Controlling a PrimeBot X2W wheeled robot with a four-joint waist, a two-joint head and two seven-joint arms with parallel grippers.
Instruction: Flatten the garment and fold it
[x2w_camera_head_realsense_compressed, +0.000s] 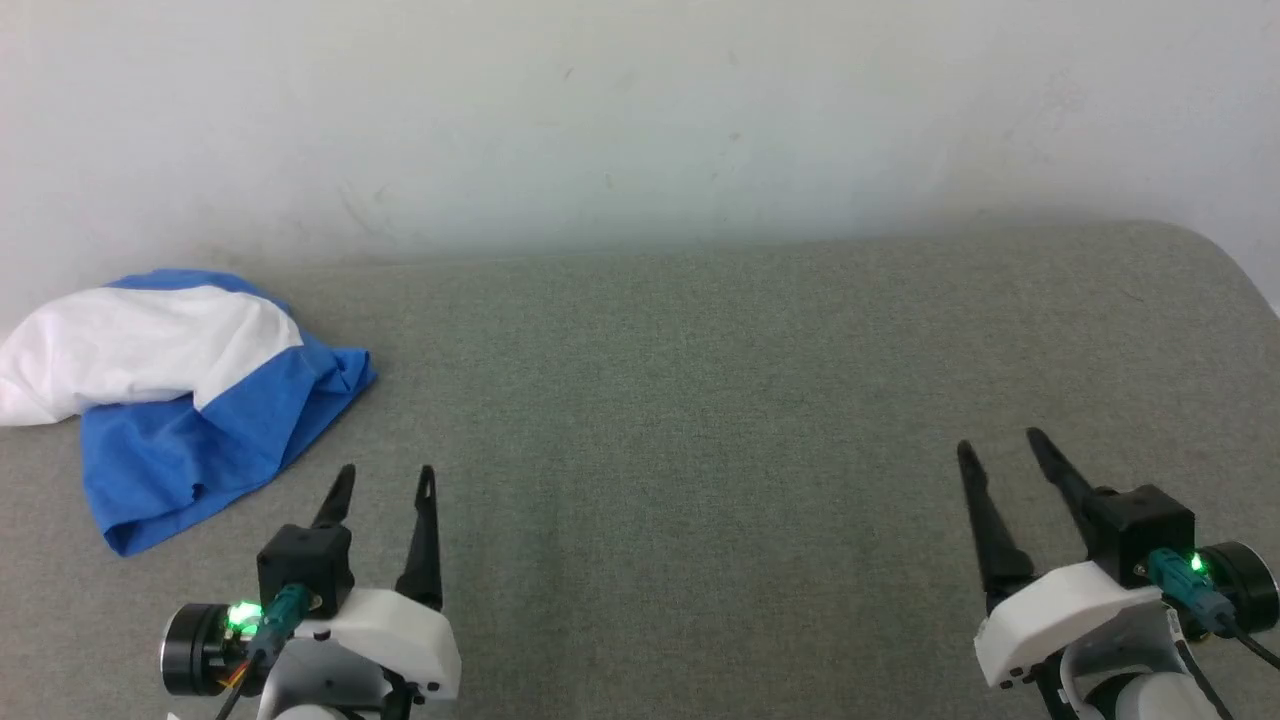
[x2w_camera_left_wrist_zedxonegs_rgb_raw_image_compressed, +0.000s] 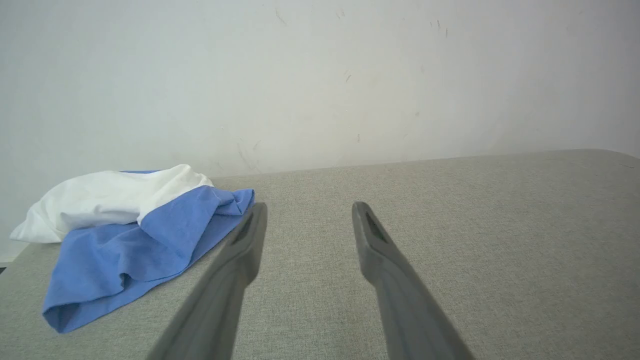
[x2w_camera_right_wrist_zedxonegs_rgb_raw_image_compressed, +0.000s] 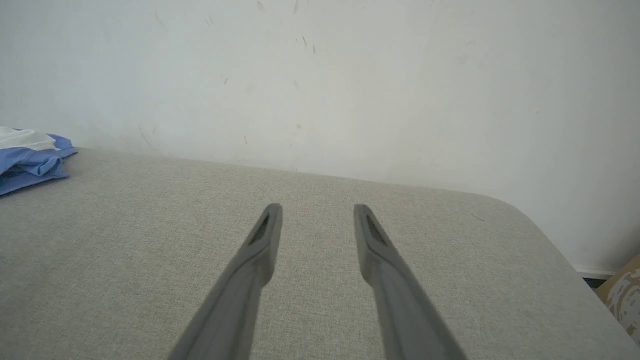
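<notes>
Left gripper (x2w_camera_head_realsense_compressed: 387, 472): I am seeing it sitting at the lower left of the head view, jaws spread apart with nothing between them, fingers pointing toward the wall (x2w_camera_head_realsense_compressed: 640, 120). It is sitting near the blue cloth edge, and a strip of bare surface is showing between the two in the head view.

Right gripper (x2w_camera_head_realsense_compressed: 998, 442): I am seeing it at the lower right, jaws likewise parted and gripping nothing, well apart from the other arm and from the cloth.

Garment (x2w_camera_head_realsense_compressed: 190, 400): it is lying crumpled in a heap at the far left of the grey fabric surface (x2w_camera_head_realsense_compressed: 720, 400), close to the wall. A white part is bunching on top, and blue cloth is spilling out beneath it and toward me.

Sundry: a patterned brownish object (x2w_camera_right_wrist_zedxonegs_rgb_raw_image_compressed: 625, 295) is peeking in at the right wrist view's lower right corner, beyond the surface's edge.
</notes>
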